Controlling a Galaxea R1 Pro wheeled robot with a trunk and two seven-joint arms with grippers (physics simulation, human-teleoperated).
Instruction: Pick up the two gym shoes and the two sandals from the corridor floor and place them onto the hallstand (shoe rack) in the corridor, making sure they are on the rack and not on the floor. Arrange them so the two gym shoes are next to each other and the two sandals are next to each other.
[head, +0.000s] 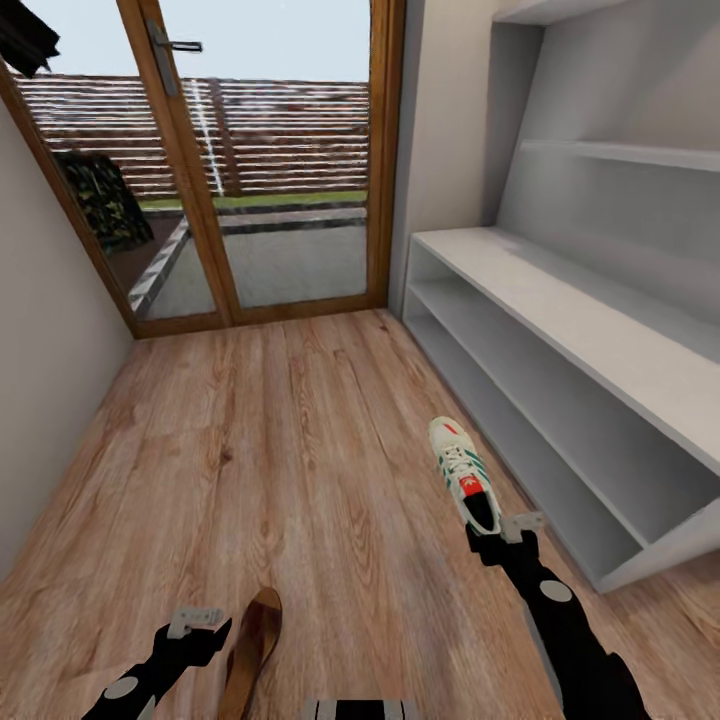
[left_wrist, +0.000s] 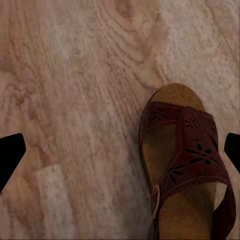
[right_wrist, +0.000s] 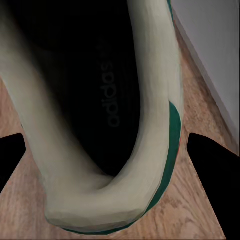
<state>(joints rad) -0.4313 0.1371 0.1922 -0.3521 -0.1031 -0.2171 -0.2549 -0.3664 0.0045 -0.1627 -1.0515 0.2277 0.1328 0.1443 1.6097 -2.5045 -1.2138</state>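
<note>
Your right gripper (head: 497, 528) sits at the heel of the white low sneaker with teal side stripes and a red tongue patch (head: 461, 478); its fingers (right_wrist: 215, 175) flank the heel collar, but you cannot tell whether they clamp it. The sneaker points toward the glazed wood-framed door (head: 260, 160), just beside the lowest shelf of the wide white-grey shoe rack (head: 600, 340). Your left gripper (head: 197, 622) is spread apart over the light wood-plank floor (head: 280, 450), beside the dark-brown perforated leather sandal (left_wrist: 185, 165).
</note>
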